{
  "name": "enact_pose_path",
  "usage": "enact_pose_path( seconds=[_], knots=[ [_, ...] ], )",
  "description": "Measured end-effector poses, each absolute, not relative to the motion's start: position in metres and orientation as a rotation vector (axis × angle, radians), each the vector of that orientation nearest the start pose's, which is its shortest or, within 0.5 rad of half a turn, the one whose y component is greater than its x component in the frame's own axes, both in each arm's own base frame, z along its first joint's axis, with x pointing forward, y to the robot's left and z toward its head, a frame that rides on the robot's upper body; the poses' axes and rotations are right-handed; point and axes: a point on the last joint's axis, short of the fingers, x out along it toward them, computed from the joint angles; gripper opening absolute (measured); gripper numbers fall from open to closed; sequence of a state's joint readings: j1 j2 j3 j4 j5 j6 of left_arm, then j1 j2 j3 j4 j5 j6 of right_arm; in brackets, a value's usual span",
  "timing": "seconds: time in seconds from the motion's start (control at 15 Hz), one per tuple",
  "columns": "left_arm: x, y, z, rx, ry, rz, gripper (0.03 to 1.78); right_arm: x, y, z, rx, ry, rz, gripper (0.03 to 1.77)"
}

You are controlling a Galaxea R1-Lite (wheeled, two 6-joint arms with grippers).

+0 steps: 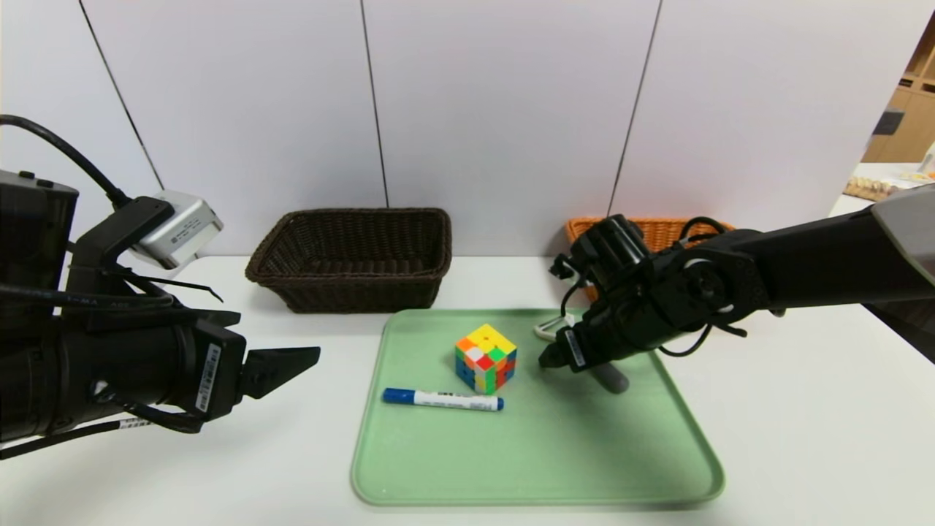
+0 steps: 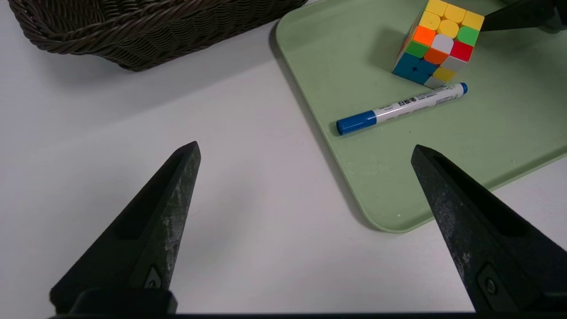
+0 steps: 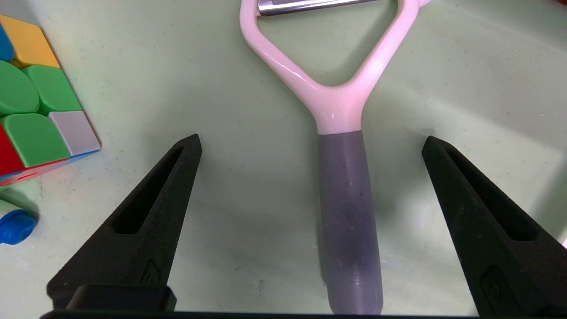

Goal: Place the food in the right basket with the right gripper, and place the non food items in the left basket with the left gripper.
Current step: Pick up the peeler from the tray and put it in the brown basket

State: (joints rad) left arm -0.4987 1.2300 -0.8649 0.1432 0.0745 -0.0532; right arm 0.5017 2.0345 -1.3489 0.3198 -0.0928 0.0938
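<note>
Green tray (image 1: 409, 467) sits at the centre of the white bench (image 1: 803, 438). On it: a colour cube (image 1: 486, 358) near the middle, a blue-capped marker (image 1: 442, 399) lying flat just beside the cube at its 7 o'clock, and a peeler (image 3: 343, 146) with pink head and grey handle at the cube's 3 o'clock, apart from it.

Dark wicker basket (image 1: 350, 259) stands on the bench at the tray's 11 o'clock; orange basket (image 1: 657, 230) at its 1 o'clock, largely hidden by the right arm.

Right gripper (image 3: 310, 144) hangs low over the tray, fingers spread wide on either side of the peeler's handle without touching it.

Left gripper (image 2: 305, 150) is held above the bench at the tray's 9 o'clock, fingers wide apart, holding nothing.
</note>
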Motion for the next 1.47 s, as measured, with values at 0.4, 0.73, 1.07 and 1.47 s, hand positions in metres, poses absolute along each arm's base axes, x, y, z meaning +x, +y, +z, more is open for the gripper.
enact_pose_path(
  seconds=[0.4, 0.73, 1.07, 1.47],
  knots=[
    [0.158, -0.084, 0.242, 0.093, 0.498, -0.402, 1.69, 0.325, 0.179, 0.127, -0.231, 0.988, 0.326, 1.24],
    [0.158, -0.084, 0.243, 0.092, 0.494, -0.403, 1.69, 0.324, 0.178, 0.127, -0.229, 0.997, 0.332, 0.64],
    [0.157, -0.084, 0.243, 0.087, 0.494, -0.4, 1.69, 0.321, 0.176, 0.127, -0.227, 1.005, 0.332, 0.24],
    [0.154, -0.082, 0.244, 0.079, 0.487, -0.397, 1.69, 0.302, 0.178, 0.144, -0.218, 1.024, 0.392, 0.24]
  ],
)
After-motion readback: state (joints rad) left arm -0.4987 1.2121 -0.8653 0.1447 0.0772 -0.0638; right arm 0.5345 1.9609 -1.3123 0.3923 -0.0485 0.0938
